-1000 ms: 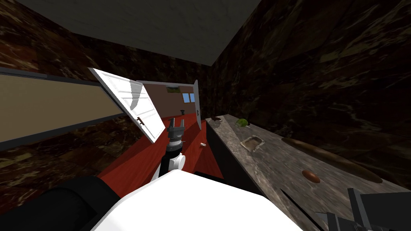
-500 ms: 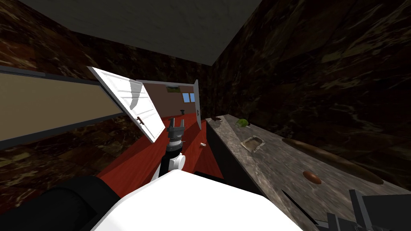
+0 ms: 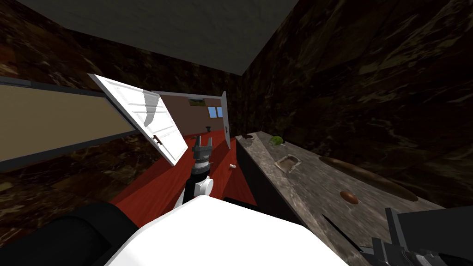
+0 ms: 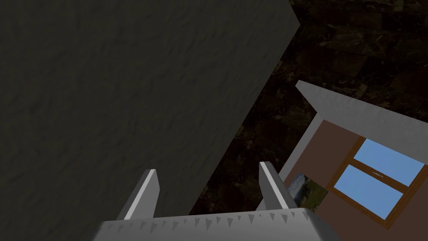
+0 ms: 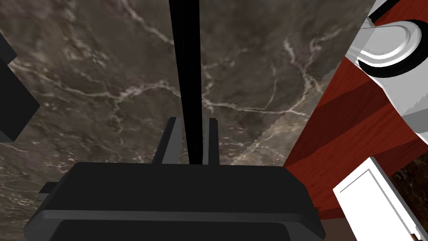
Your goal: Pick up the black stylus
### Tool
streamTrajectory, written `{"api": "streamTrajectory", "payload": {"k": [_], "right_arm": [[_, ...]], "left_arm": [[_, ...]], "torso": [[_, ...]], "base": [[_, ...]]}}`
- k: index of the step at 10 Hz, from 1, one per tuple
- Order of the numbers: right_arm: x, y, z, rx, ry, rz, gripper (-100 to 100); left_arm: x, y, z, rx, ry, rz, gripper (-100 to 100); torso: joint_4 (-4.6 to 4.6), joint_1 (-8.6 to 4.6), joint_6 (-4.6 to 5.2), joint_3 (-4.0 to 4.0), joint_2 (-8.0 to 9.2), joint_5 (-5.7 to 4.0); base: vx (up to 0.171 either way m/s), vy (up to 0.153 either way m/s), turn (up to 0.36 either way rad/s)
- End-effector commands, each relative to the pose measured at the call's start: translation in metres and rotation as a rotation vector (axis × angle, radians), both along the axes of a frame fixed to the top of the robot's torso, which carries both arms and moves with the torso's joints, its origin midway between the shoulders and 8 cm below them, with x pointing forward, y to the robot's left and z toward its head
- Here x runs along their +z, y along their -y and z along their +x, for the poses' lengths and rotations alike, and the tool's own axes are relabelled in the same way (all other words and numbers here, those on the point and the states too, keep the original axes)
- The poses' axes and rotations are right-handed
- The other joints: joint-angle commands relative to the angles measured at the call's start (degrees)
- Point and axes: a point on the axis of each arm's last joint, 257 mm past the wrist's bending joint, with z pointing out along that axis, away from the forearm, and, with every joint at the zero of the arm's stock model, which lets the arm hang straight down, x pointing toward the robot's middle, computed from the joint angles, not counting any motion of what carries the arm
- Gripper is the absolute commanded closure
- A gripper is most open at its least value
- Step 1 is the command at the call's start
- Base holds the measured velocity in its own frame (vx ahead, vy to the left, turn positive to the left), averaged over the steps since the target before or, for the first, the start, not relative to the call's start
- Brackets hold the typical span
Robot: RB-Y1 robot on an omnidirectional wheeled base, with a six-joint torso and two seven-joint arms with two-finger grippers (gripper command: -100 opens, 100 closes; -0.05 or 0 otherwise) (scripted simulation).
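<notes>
Black stylus (image 5: 186, 62) lying on marbled counter (image 5: 104, 83): slim, stiff, light, probably slippery. Right gripper (image 5: 192, 120) straddling its shaft; left gripper (image 4: 209, 167) idling, fingers apart.

The left arm (image 3: 196, 181) has a white rounded link with a disc-shaped joint cap, then a black sleeve, then a ribbed grey wrist collar with small studs at its sides. The left gripper (image 3: 203, 141) is a dark grey box. Seen close, its front edge is light grey with a row of small triangular notches, and its fingers (image 4: 144, 194) are thin, light grey blades with slanted tips. The right gripper (image 5: 192, 122) has a black box body with bevelled edges and flat, darker grey fingers (image 5: 171, 140).
</notes>
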Motion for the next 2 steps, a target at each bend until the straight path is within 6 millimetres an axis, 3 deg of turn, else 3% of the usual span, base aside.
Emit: {"api": "streamTrajectory", "payload": {"k": [1,2], "right_arm": [[0.0,0.0,0.0,0.0,0.0,0.0,100],[0.0006,-0.0002,0.0005,0.001,0.001,0.0,0]], "left_arm": [[0.0,0.0,0.0,0.0,0.0,0.0,0],[0.0,0.0,0.0,0.0,0.0,0.0,0]], "torso": [[0.0,0.0,0.0,0.0,0.0,0.0],[-0.01,0.01,-0.02,-0.02,-0.05,-0.03]], "base": [[-0.014,-0.006,-0.013],[0.0,0.0,0.0]]}}
